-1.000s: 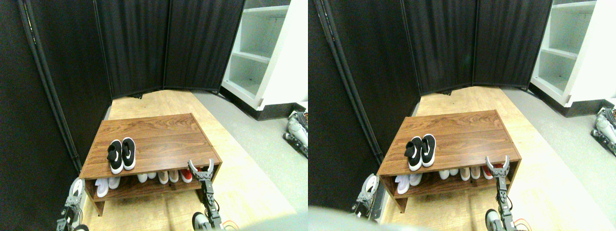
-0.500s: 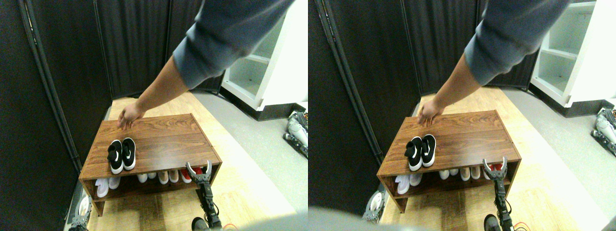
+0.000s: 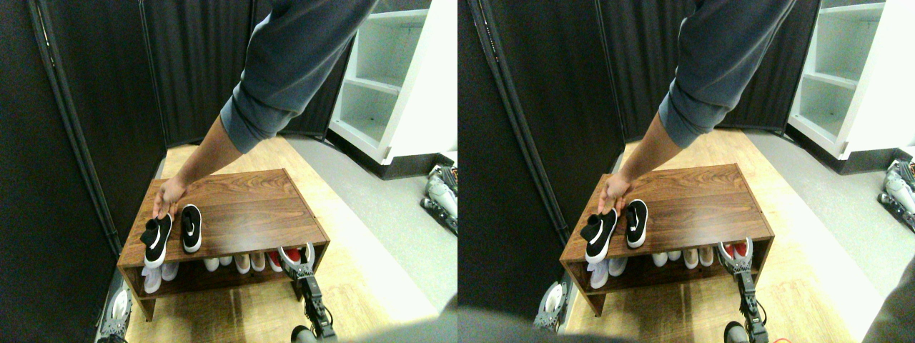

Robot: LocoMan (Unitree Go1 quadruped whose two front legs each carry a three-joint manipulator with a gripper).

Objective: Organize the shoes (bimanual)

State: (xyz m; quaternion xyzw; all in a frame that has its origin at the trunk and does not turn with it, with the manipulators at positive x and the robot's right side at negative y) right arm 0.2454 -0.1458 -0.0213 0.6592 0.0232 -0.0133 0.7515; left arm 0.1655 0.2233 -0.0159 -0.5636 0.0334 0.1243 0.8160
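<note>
Right manipulator: slim dark jointed limb ending in a pale two-pronged right gripper (image 3: 299, 257)
Left manipulator: pale grey
Person: loose slate-blue long sleeve (image 3: 286, 64)

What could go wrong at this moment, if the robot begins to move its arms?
1. A person's hand is on the left black sneaker, so a moving gripper might strike it.
2. That sneaker lies angled at the front left edge of the wooden shoe bench, apart from the right black sneaker; it may fall off.
3. The right gripper sits close to the bench's front corner and might bump it.
</note>
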